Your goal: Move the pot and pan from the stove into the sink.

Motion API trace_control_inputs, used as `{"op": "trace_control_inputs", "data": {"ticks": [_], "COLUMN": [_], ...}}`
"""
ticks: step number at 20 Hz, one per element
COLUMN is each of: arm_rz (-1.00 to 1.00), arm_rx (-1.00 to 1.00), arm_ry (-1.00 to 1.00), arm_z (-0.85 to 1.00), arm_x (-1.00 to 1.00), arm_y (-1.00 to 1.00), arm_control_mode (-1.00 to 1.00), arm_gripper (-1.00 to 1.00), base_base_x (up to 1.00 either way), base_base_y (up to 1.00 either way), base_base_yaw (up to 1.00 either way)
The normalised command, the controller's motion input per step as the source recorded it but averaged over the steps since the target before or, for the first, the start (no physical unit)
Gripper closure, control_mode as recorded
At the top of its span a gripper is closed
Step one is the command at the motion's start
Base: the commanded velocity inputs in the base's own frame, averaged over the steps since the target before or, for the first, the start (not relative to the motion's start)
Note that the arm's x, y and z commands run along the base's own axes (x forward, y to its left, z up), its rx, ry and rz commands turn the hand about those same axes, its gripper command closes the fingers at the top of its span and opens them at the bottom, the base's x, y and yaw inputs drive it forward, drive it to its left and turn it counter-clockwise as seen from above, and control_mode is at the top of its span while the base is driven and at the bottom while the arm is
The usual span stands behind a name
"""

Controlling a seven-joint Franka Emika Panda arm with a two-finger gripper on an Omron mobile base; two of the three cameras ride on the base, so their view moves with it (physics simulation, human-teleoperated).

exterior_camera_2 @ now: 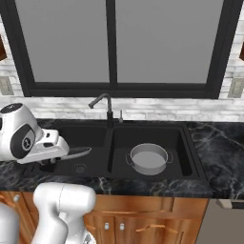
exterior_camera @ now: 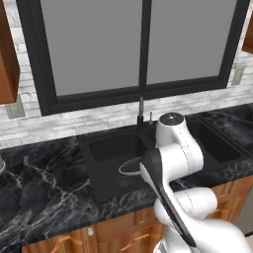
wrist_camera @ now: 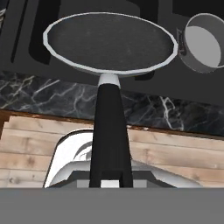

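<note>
The white jointed arm is reaching low over the counter's front edge, its two-finger gripper (wrist_camera: 110, 177) clamping the short black stick handle of the shallow black pan with a pale rim (wrist_camera: 109, 41). It is holding the pan tilted, hanging over the left basin of the black double-basin sink (exterior_camera_2: 188, 143), just above the basin floor and its drain. The round grey metal pot with two loop handles (exterior_camera_2: 148, 158) is sitting in the right basin, well apart from the pan, with the divider between them. The thin grey curved faucet (exterior_camera_2: 102, 103) is standing behind the divider. Black marble counter (exterior_camera: 44, 188) is lying open to the sink's left.
</note>
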Motion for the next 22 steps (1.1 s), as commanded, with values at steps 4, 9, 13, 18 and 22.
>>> {"op": "trace_control_inputs", "data": {"ticks": [4,9,13,18,22], "arm_rz": [-0.01,-0.02,-0.03,-0.01,0.0], "arm_rx": [-0.01,-0.01,0.0,0.0,0.0], "arm_ry": [0.02,0.02,0.04,0.07,0.05], "arm_z": [-0.4,-0.39,-0.42,-0.37,-0.29], "arm_x": [0.51,0.59,0.53,0.48,0.44], "arm_y": [0.12,0.22,0.2,0.1,0.03], "arm_control_mode": [-1.0,-1.0,-1.0,-1.0,-1.0], "arm_gripper": [1.0,1.0,1.0,1.0,1.0], "base_base_x": [0.0,0.0,0.0,0.0,0.0], "base_base_y": [0.0,0.0,0.0,0.0,0.0], "base_base_yaw": [0.0,0.0,0.0,0.0,0.0]}}
